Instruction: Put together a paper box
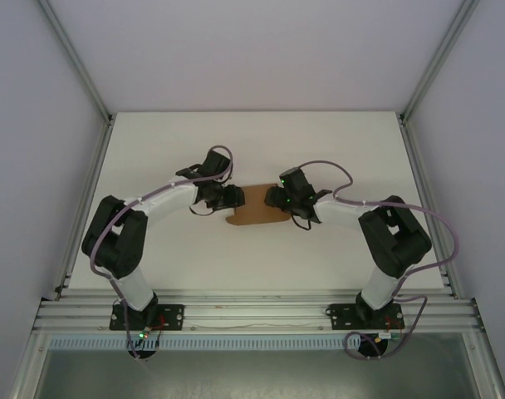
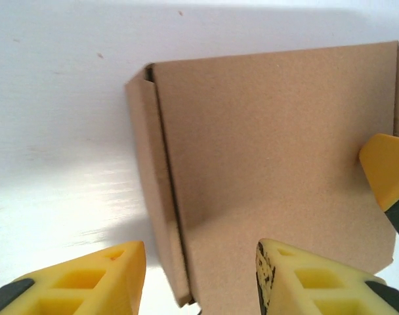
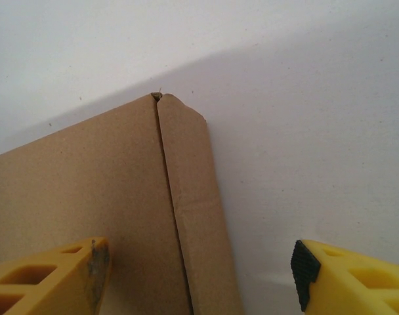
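Observation:
The paper box is a flat brown cardboard piece lying on the white table between my two grippers. In the left wrist view the paper box shows a broad panel with a narrow folded flap along its left edge. My left gripper is open and straddles that flap edge, one finger over the table and one over the panel. In the right wrist view the paper box has a narrow flap on its right side. My right gripper is open astride it. One of the right gripper's yellow fingertips is over the panel, the other over the table.
The white table is walled by pale panels and aluminium frame posts. Both arms bend inward from their bases at the near rail, with cables looping above them. Bare table surface lies behind and in front of the cardboard.

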{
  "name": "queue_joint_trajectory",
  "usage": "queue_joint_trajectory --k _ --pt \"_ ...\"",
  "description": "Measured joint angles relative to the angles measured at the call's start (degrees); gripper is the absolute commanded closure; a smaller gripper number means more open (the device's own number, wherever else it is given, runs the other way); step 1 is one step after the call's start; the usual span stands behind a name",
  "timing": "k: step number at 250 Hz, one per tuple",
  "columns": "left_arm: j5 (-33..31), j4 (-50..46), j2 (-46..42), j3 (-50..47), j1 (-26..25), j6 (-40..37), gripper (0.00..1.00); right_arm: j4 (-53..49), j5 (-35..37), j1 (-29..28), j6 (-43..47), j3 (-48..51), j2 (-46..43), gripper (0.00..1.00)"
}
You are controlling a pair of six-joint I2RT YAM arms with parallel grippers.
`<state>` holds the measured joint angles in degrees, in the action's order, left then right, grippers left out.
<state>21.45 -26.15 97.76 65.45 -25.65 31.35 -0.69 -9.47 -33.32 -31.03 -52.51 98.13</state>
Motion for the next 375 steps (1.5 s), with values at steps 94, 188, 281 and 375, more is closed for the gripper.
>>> queue_joint_trajectory --k 94,188,281,375 --pt "5.66 9.44 5.01 -2.71 3.63 0.79 0.48 -0.02 0.28 -0.02 0.2 0.0 0.09 0.26" --pt "17.92 27.06 7.39 -9.6 7.41 5.44 0.76 -1.62 0.09 1.38 1.46 1.75 -3.17 0.15" --pt "25.09 37.03 7.43 -14.88 10.78 7.21 0.84 2.56 -17.18 8.94 -0.13 4.55 -5.95 0.13" --pt "27.26 39.1 8.15 -15.43 11.26 6.29 0.84 10.43 -30.67 10.03 -5.77 4.31 0.42 0.18"
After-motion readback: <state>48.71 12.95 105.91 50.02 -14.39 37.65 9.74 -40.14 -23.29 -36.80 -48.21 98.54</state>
